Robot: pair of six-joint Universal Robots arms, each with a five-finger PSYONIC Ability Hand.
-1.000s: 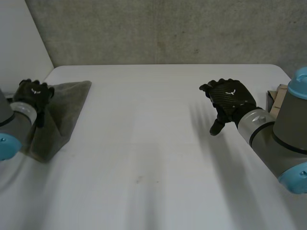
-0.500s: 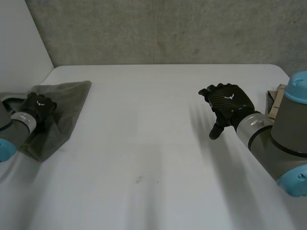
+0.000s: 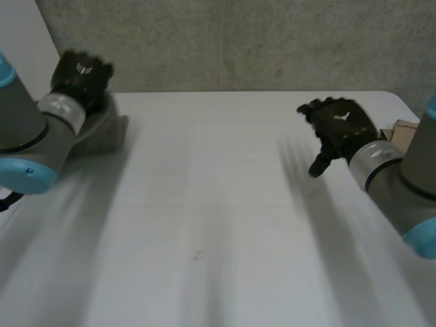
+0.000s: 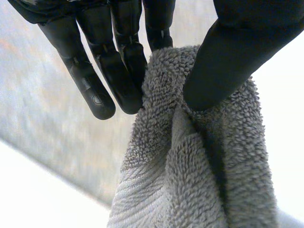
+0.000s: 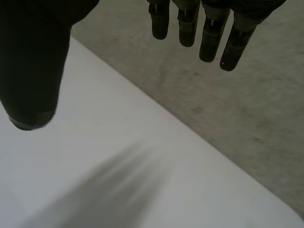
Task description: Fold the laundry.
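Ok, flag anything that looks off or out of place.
Only the grey towel: it hangs bunched from the left hand, pinched between thumb and fingers at the far left corner of the table, not spread flat. Nothing spilled or damaged.

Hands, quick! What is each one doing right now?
Left hand: shut on the towel, pinched in its fingers.
Right hand: open, holding nothing.

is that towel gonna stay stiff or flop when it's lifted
The towel is probably floppy: it bunches and sags where the left robot hand pinches it. Its thick looped pile likely grips well, so slipping seems unlikely.
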